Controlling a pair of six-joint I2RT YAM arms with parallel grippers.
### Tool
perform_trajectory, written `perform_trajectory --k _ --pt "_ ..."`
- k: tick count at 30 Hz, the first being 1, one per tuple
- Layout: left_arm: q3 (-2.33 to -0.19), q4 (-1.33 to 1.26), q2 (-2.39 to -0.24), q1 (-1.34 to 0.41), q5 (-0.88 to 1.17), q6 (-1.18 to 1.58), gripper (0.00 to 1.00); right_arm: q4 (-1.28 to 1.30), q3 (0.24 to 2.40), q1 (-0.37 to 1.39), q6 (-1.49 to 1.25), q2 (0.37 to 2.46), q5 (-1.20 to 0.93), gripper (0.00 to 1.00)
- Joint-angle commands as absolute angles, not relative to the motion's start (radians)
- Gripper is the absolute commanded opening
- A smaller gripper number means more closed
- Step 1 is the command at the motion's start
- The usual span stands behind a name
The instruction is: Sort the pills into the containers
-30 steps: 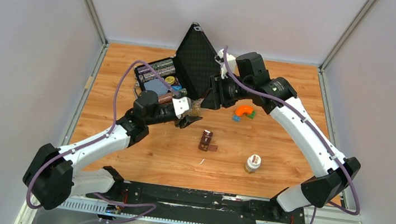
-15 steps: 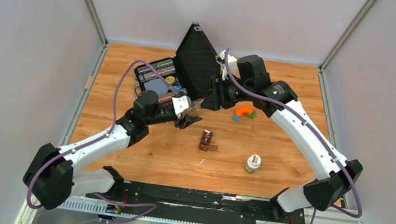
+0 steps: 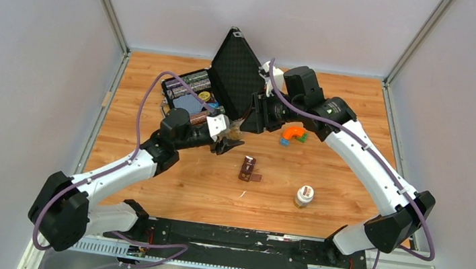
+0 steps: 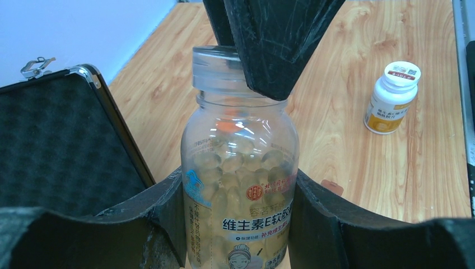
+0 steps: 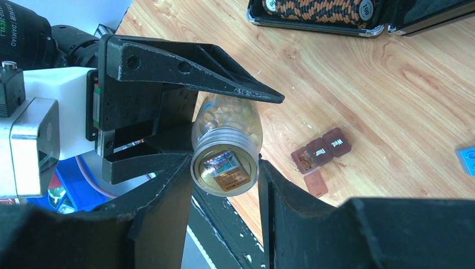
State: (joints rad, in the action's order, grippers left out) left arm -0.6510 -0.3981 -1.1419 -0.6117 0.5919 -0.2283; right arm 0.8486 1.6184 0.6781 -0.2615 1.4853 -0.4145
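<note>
Bottle (image 4: 241,140) in the air between both arms, and it is clear plastic, packed with pale yellow softgels. Your left claw (image 4: 238,190) is clenched around its body, one finger on each side of the label. Your right claw (image 5: 225,168) has hold of the other end, its two dark fingers pinching the clear cap (image 4: 215,61). So that is one bottle standing roughly upright, held at both ends above the worktop (image 3: 215,196).

Now the containers (image 3: 247,169). The small brown strip lies flat on the wood, on the arm-base side of the two claws and well apart from both. From the right wrist camera you can see two of its lids down, lettered "Wed" and "Thur". The end lid is flipped open and lies on the wood beside the strip. I cannot tell you what, if anything, sits in the open compartment.

Further to your right and nearer the bases, a small white bottle (image 3: 304,196) with a yellow label stands upright, cap on. Behind the claws the black case (image 3: 234,73) stands with its lid raised. An orange curved piece (image 3: 296,133) lies on the worktop under your right arm.
</note>
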Motion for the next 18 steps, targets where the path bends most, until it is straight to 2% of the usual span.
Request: perform_trajectory --k 1,8,18 --pt "-0.695 -0.525 -1.146 -0.611 0.62 -0.228 0.0 0.848 1.606 0.685 -0.271 1.508 -0.416 0.37" --pt "-0.716 -0.542 -1.179 -0.611 0.619 -0.266 0.0 0.932 1.643 0.705 -0.283 1.57 -0.337 0.37" --pt "-0.701 -0.675 -1.207 -0.624 0.576 -0.317 0.0 0.985 1.786 0.707 -0.577 1.675 -0.315 0.39"
